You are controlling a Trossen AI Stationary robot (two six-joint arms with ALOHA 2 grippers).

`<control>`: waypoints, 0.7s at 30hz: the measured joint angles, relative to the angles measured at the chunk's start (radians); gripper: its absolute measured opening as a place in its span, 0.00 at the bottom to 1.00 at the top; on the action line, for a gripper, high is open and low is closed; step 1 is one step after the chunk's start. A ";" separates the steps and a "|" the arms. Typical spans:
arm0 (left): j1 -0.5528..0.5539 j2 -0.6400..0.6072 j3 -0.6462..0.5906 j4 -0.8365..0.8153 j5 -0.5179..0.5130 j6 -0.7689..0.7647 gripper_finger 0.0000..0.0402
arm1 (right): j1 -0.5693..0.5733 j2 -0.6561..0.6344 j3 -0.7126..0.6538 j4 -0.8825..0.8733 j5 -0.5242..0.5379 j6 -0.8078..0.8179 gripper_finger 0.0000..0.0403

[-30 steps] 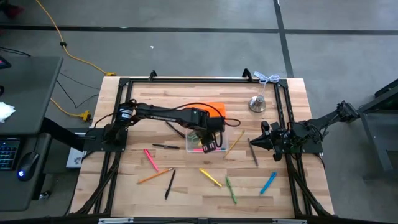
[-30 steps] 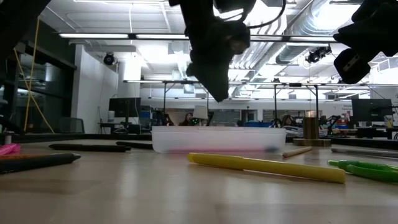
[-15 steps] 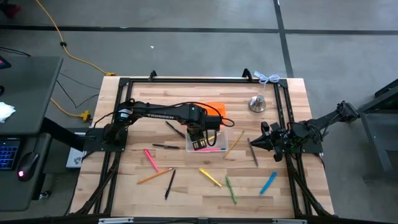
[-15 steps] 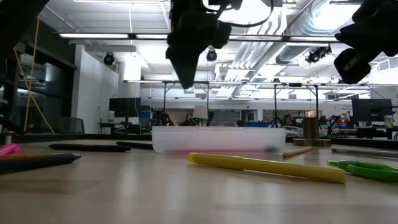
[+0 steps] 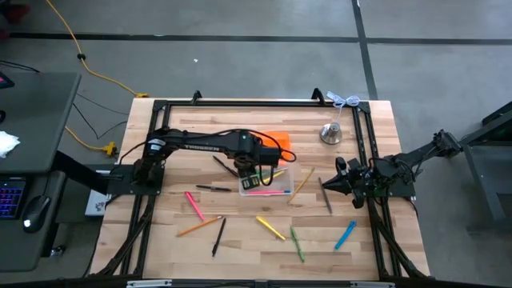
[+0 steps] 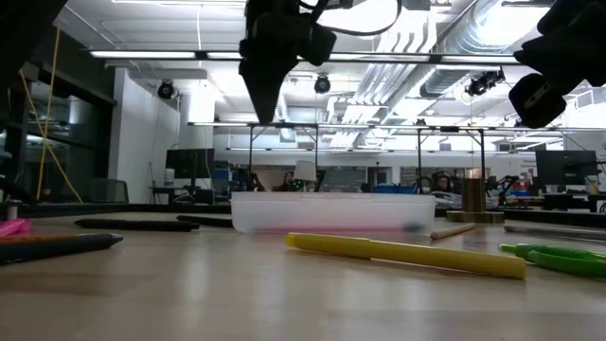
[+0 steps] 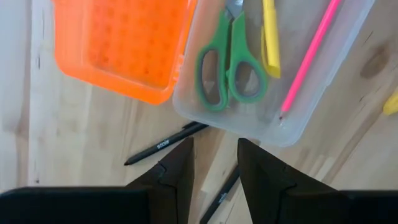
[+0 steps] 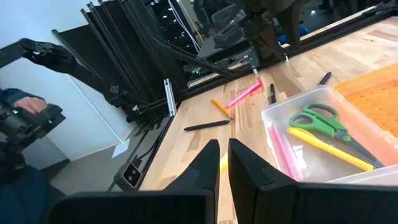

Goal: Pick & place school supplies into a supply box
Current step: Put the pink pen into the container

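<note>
Now the left hand (image 5: 246, 165) has drifted off the right part of the supply box (image 5: 266, 181) toward its left end — a second ago it hung over the pink pencil inside, and it hovers at the near-left corner instead. Its fingers (image 7: 176, 176) stand partly spread with nothing between them, so whatever it carried is already delivered. Directly ahead of the hand, inside the clear box, lie green-handled scissors (image 7: 231, 67), a yellow marker (image 7: 269, 34) and a pink pencil (image 7: 309, 58); the orange lid (image 7: 121, 43) lies open beside them. Just below the hand, two black pens (image 7: 165, 143) rest on the counter outside the box — my guess is that one of these is the next pick.

Further right, well apart from the left hand, a yellow pen (image 5: 270, 228), a green marker (image 5: 297, 243) and a blue marker (image 5: 345, 235) wait on the counter, so the task is perhaps a third done.

The right hand (image 5: 337, 181) waits at the right side, fingers pressed together and empty.
</note>
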 joint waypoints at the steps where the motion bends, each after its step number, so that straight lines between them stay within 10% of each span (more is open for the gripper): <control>1: 0.000 0.001 0.000 -0.012 0.000 0.002 0.38 | 0.000 0.000 0.000 -0.002 0.000 0.000 0.03; 21: 0.000 -0.060 -0.068 -0.064 -0.090 -0.011 0.38 | 0.000 0.000 0.000 -0.012 0.000 0.060 0.03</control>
